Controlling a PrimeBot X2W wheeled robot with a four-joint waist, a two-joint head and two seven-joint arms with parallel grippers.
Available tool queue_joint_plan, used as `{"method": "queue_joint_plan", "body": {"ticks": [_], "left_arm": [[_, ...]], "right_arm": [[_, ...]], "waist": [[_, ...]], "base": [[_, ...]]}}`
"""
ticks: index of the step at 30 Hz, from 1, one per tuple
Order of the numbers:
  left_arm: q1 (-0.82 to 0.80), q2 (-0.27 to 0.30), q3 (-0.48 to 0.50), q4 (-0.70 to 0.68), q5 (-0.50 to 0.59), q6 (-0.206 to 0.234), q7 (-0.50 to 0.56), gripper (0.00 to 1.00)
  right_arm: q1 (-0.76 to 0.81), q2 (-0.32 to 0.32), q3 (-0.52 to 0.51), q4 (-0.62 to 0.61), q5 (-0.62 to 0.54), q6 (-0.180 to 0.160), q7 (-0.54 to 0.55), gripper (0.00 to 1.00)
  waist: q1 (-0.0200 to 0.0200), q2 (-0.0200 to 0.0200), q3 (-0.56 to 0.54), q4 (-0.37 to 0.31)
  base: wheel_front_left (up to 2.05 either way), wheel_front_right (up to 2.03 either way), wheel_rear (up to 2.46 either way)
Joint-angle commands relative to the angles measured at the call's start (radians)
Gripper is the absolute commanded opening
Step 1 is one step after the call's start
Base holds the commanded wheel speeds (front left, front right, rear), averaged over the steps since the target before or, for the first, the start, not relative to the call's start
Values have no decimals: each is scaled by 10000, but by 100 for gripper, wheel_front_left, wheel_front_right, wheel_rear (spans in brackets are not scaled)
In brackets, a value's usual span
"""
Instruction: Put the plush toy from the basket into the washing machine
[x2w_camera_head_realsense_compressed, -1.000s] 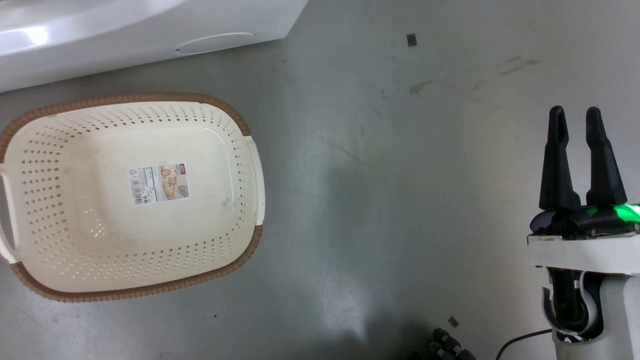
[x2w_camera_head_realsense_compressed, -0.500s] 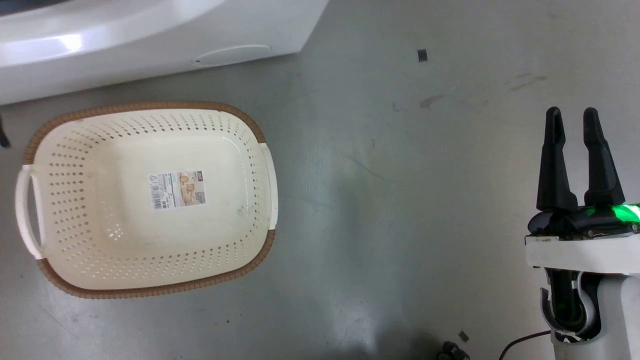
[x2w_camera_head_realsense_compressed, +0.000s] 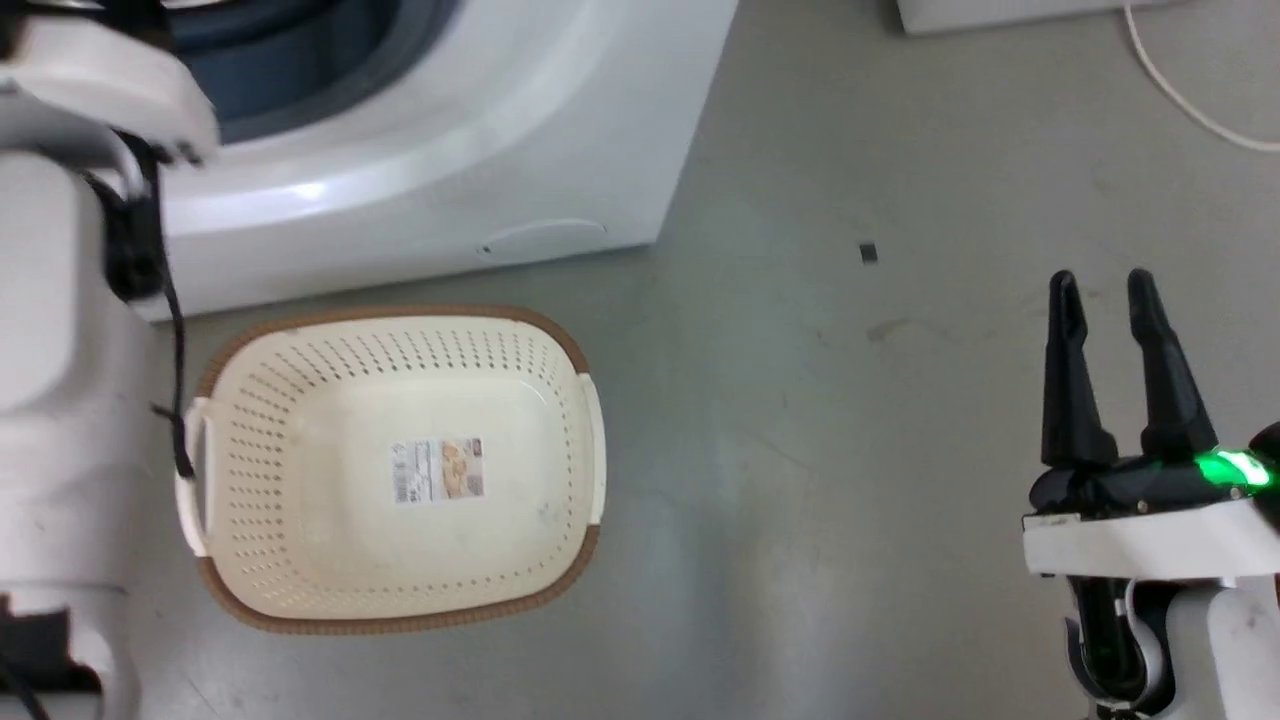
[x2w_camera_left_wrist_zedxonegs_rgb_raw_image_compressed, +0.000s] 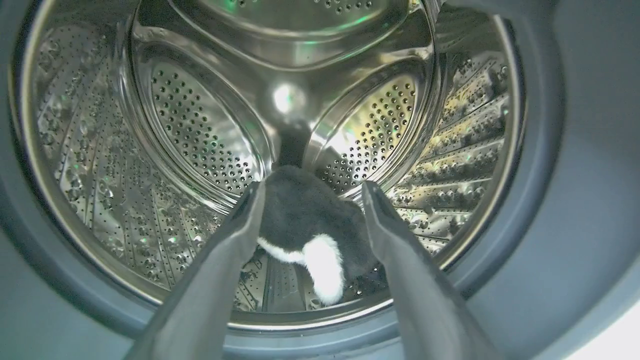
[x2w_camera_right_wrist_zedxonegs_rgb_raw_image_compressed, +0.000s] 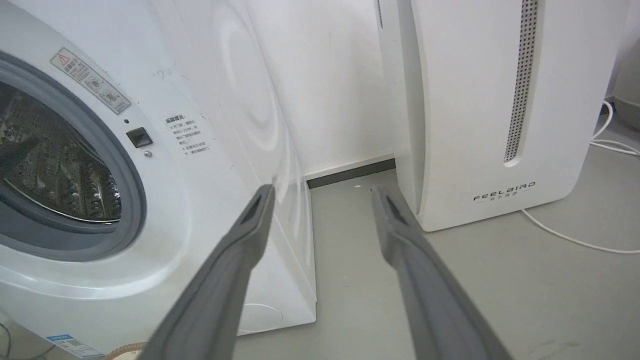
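Head view, starting at the left: is that pale forearm (x2w_camera_head_realsense_compressed: 50, 400) a worry?

— A little. Its black cable (x2w_camera_head_realsense_compressed: 172, 370) hangs just beside the left handle (x2w_camera_head_realsense_compressed: 192, 490) of the basket (x2w_camera_head_realsense_compressed: 400, 316), so drawing the arm back could snag it and drag the basket, which lies empty.

And the toy?

— Inside the washing machine (x2w_camera_head_realsense_compressed: 450, 150). In the left wrist view, the plush toy (x2w_camera_left_wrist_zedxonegs_rgb_raw_image_compressed: 305, 220) lies low in the drum (x2w_camera_left_wrist_zedxonegs_rgb_raw_image_compressed: 200, 130), close to its front lip, between the fingers of the left gripper (x2w_camera_left_wrist_zedxonegs_rgb_raw_image_compressed: 313, 186), which is spread wide. Whether fur touches a finger I cannot tell. If it clings, a withdrawal could tip the toy out onto the grey seal (x2w_camera_left_wrist_zedxonegs_rgb_raw_image_compressed: 550, 150), where it would be pinched once the machine is shut.

Further right?

— The right gripper (x2w_camera_head_realsense_compressed: 1101, 280) hovers over the floor (x2w_camera_head_realsense_compressed: 800, 450), well apart from the basket, fingers parted, holding nothing; I judge no hazard there
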Motion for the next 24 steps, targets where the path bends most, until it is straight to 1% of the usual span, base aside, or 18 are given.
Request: {"method": "queue_joint_plan", "body": {"ticks": [1, 5, 10, 14, 17, 20, 24], "left_arm": [[479, -92, 24, -179, 94, 74, -51, 100], [1721, -460, 74, -801, 306, 174, -51, 100], [3314, -886, 197, -1705, 626, 387, -51, 100], [4591, -1179, 418, -2573, 857, 631, -51, 100], [5478, -1372, 484, -3203, 1072, 718, -51, 100], [6373, -1546, 497, -3762, 1254, 721, -51, 100], [7467, -1766, 610, -4264, 1335, 673, -51, 100]], "right_arm": [[149, 9, 28, 13, -132, -7, -44, 100], [413, 9, 13, 44, -374, -7, -44, 100], [742, 9, 7, 18, -895, -7, -44, 100], [1032, 9, -24, -23, -1082, -7, -44, 100], [1254, 9, -168, 2, -1279, -7, -44, 100], [1452, 9, -180, -3, -1787, -7, -44, 100], [1744, 9, -349, 104, -1962, -7, -44, 100]], "waist": [[1, -1, -667, 335], [1, -1, -1341, 587], [1, -1, -2061, 896], [1, -1, -2566, 1107], [1, -1, -2926, 1286], [1, -1, -3274, 1462], [1, -1, -3694, 1690]], "base": [[0, 0, 0], [0, 0, 0], [0, 0, 0], [0, 0, 0], [0, 0, 0], [0, 0, 0], [0, 0, 0]]}}
